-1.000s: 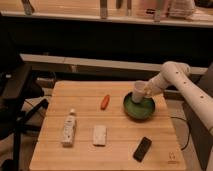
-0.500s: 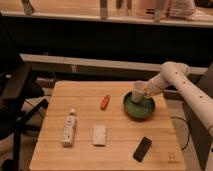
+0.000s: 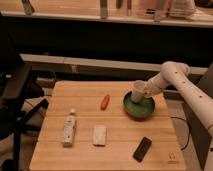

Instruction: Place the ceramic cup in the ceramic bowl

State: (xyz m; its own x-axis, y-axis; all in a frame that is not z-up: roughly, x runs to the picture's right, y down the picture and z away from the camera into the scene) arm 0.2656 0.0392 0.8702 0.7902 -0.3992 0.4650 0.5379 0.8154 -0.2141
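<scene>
- Pincer (image 3: pixel 145 91) sits over the far rim of the round green glazed ceramic bowl (image 3: pixel 139 110); open or closed: cannot tell.
- Small cream ceramic cup (image 3: pixel 136 93) is right against the pincer, tilted, with its base over the bowl's inside.
- Bowl is directly below the pincer on the wooden tabletop (image 3: pixel 85 155).

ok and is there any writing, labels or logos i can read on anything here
No text can be read.
Label on the white bottle: some print, too blurred to read.
Small mark near the front right corner of the table: too small to read.
Ceramic cup, ceramic bowl and the tool, which is at the cup by the bowl's far rim: no text visible.
</scene>
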